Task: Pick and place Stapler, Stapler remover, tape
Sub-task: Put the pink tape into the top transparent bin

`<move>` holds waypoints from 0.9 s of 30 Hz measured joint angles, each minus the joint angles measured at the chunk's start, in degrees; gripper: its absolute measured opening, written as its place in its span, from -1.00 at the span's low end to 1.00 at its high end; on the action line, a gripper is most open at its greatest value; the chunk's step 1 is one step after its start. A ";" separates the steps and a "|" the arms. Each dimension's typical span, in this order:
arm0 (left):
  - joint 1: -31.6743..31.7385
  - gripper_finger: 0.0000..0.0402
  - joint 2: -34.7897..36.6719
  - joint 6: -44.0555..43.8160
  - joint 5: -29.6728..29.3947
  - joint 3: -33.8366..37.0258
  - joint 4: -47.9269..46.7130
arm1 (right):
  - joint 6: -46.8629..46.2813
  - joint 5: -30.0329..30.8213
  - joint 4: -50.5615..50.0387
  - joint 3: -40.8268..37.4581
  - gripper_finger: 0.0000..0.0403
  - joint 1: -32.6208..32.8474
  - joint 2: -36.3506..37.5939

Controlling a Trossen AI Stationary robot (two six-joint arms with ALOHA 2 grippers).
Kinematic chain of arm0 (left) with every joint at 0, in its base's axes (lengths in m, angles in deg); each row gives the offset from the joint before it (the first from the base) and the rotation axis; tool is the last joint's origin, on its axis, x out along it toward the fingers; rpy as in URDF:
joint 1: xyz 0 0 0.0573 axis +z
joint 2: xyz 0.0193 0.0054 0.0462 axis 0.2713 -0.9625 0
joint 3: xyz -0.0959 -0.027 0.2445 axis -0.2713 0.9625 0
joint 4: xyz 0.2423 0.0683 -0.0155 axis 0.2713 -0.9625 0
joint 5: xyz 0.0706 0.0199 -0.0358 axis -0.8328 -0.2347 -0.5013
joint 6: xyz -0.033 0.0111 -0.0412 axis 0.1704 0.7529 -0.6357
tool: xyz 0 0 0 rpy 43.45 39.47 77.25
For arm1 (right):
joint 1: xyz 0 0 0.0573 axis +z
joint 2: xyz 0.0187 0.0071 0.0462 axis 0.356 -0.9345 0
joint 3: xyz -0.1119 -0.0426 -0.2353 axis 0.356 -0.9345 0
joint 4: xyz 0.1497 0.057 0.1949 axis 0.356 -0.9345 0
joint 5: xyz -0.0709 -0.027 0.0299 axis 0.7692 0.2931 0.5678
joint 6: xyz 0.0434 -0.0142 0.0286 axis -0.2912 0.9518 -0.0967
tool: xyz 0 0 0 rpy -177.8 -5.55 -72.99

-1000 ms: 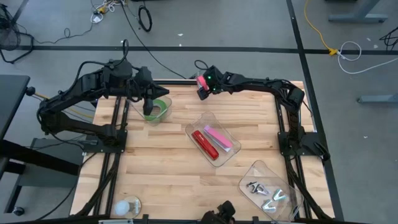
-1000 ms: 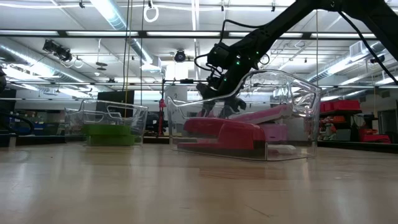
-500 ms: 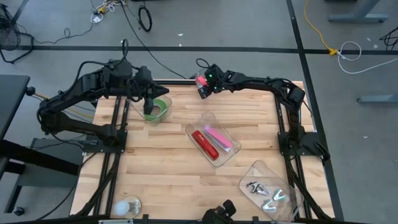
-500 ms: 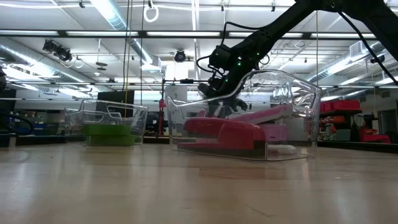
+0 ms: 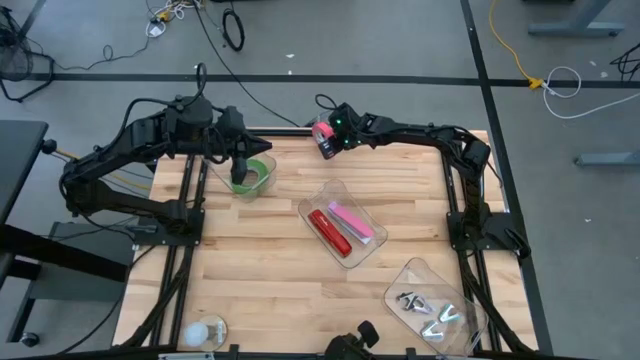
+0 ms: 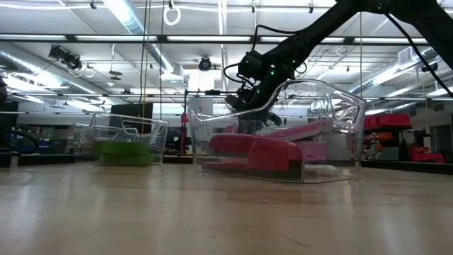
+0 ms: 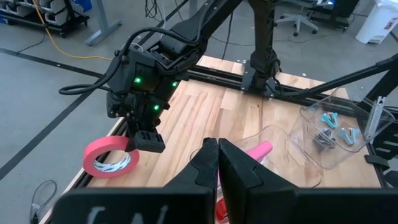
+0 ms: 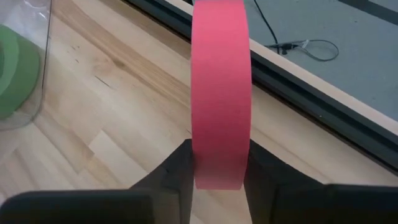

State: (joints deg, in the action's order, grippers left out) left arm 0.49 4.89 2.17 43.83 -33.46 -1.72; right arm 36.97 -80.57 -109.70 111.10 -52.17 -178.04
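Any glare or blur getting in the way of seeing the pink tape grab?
Right wrist view: pink tape roll sharp between the right gripper fingers. Low view: clear bin reflects ceiling lights and hides the tape. High view: evenly lit, tape tiny.

Right arm stretched from its base at the table's right side across to the far edge, near the middle, wrist bent down, green lights lit on the wrist housing. Right gripper [image 5: 324,143] low at that far edge, fingers [image 8: 175,168] pressed against both flat sides of a pink tape roll [image 8: 221,87], roll upright on edge between them. Left arm folded back from its base on the left, elbow high, forearm reaching in over the far-left part of the table. Left gripper [image 5: 240,180] pointing mostly sideways, to the right, fingers [image 7: 208,163] closed together, tips touching, nothing between them
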 joint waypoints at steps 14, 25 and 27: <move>0.00 -0.92 0.00 0.00 0.02 0.00 0.00 | 2.70 -0.85 3.19 -0.02 -0.53 0.02 2.09; -0.01 -0.92 0.00 0.00 0.00 0.00 0.14 | 6.79 -7.12 5.82 -0.02 -0.54 0.12 12.85; 0.00 -0.92 0.00 0.00 0.02 0.00 0.54 | 7.83 -9.14 5.83 -0.02 -0.54 0.38 15.17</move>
State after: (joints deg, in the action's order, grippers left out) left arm 0.49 4.89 2.17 43.85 -33.46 -1.17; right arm 44.80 -89.71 -103.88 111.08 -51.78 -162.88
